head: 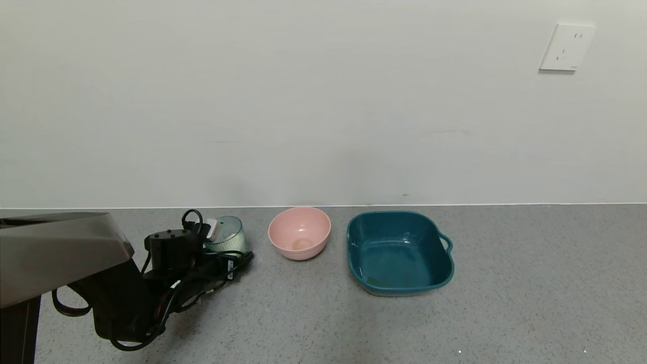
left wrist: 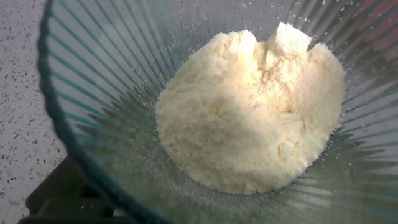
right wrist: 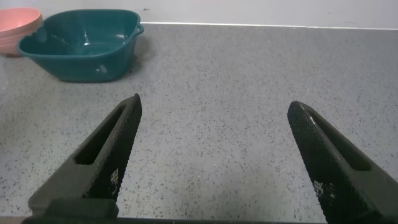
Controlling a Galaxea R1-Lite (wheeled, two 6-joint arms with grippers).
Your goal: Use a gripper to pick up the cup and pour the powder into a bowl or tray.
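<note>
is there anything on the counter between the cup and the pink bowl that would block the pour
Nothing visible does. The cup, with the left pincer at it, stands just left of the pink bowl, with only bare counter between them. The teal tray sits beyond the bowl, to its right.

**Even indoor light, one very close view softened**

The head view is evenly and softly lit; only faint shadows are cast on the grey counter (head: 530, 283) under the pink bowl (head: 299, 232) and teal tray (head: 399, 253). In the left wrist view, the powder (left wrist: 252, 109) is brightly lit at its top, and the cup (left wrist: 93, 124) rim is blurred by closeness.
</note>
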